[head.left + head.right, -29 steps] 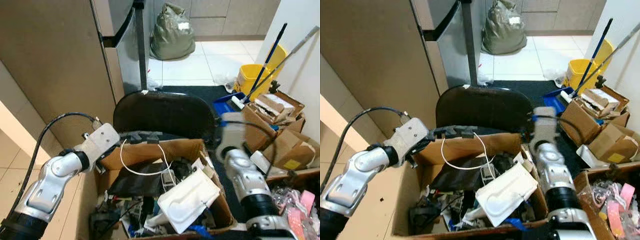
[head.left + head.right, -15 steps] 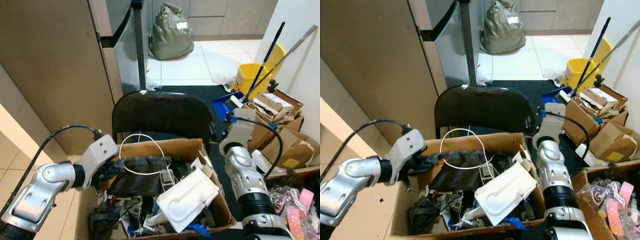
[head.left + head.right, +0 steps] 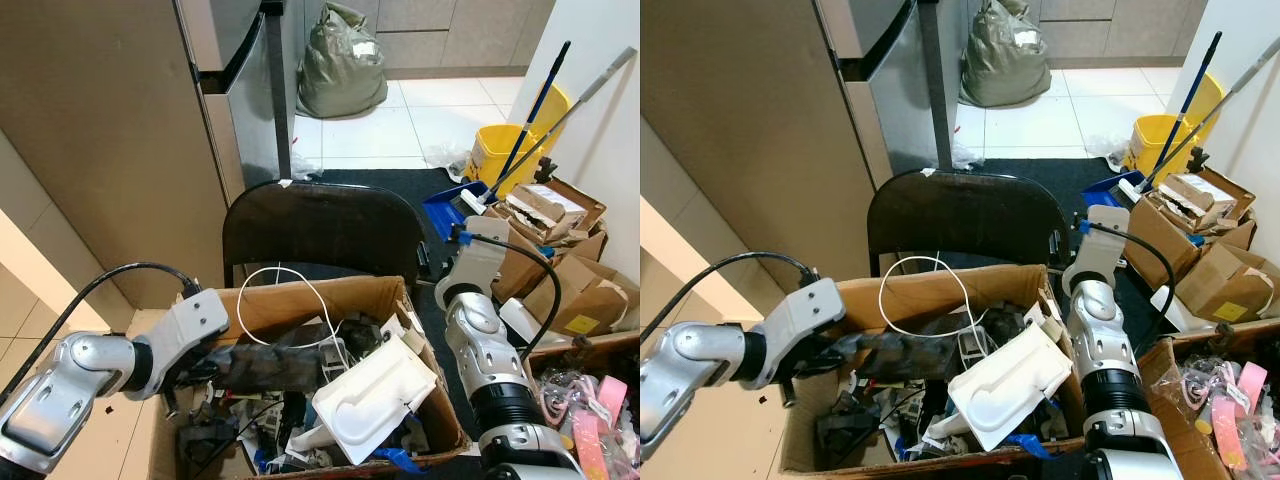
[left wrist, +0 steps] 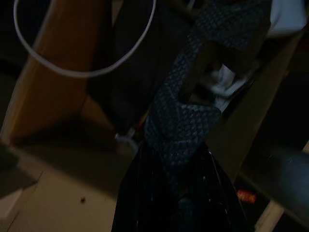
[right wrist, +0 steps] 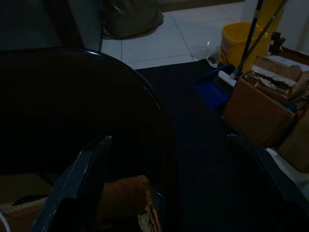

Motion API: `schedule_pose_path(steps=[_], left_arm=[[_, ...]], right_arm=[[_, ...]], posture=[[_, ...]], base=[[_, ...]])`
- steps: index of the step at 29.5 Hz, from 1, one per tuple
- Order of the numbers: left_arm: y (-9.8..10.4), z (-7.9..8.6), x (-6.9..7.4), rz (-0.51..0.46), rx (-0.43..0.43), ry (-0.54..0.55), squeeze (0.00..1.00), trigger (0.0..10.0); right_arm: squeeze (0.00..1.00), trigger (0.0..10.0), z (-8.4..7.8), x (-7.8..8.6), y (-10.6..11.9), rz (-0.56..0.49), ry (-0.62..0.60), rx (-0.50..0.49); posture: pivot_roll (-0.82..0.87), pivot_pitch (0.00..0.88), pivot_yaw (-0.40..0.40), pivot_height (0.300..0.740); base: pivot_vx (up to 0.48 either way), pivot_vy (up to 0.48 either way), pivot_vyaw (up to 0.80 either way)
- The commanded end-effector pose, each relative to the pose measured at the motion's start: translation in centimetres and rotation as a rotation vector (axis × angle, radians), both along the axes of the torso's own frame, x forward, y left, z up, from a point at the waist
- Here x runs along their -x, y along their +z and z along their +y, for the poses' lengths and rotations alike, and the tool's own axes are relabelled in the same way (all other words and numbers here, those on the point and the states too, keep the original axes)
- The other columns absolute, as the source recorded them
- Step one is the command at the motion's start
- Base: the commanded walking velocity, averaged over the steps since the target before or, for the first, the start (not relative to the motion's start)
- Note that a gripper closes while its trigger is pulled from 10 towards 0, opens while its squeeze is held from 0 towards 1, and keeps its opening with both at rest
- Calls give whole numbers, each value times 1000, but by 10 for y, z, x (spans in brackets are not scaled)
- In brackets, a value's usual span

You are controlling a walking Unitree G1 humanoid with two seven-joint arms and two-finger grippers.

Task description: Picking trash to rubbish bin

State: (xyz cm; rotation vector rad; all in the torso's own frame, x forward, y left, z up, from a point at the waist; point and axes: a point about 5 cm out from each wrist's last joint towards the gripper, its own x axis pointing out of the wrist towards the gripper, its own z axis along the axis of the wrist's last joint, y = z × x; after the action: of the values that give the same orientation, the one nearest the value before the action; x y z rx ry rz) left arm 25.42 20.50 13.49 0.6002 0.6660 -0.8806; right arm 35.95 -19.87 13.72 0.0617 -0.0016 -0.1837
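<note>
While reaching low, left gripper (image 4: 181, 193) clamps dark cloth (image 3: 265, 362)

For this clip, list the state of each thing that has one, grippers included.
Left gripper: shut on dark cloth, at the box's left side.
Right gripper: open, raised beside the chair.
Cardboard box: open, crammed full.
White cable: looped over the box's back wall.
White plastic tray: tilted atop the pile.

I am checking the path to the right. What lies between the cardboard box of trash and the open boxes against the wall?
The robot's right arm stands there, beside the cardboard box, on dark carpet. This shows in both eye views.
</note>
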Motion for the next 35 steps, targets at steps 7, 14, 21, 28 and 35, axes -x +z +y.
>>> schedule_pose_path(steps=[7, 14, 21, 28, 35], left_arm=[[-10, 16, 10, 91, -167, 8, 0, 10000], [-7, 13, 6, 64, -151, 6, 1000, 10000], [-7, 15, 5, 70, -173, 6, 1000, 10000], [-2, 16, -10, -73, -204, 46, 0, 10000], [51, 5, -65, -614, 97, 377, 0, 10000]], right_arm=[[0, 10000, 10, -2, -4, 12, 38, -30], [0, 10000, 11, -3, -4, 9, 45, -35], [0, 10000, 26, -4, -6, 33, 206, -65], [0, 10000, 38, 0, -13, 82, 344, -23], [0, 10000, 25, 0, -16, 94, 199, 67]], posture=[[73, 122, 68, 740], [73, 118, 70, 740], [73, 124, 74, 740], [68, 128, 74, 740], [64, 133, 69, 740]], base=[[0, 0, 0], [0, 0, 0], [0, 0, 0], [0, 0, 0], [0, 0, 0]])
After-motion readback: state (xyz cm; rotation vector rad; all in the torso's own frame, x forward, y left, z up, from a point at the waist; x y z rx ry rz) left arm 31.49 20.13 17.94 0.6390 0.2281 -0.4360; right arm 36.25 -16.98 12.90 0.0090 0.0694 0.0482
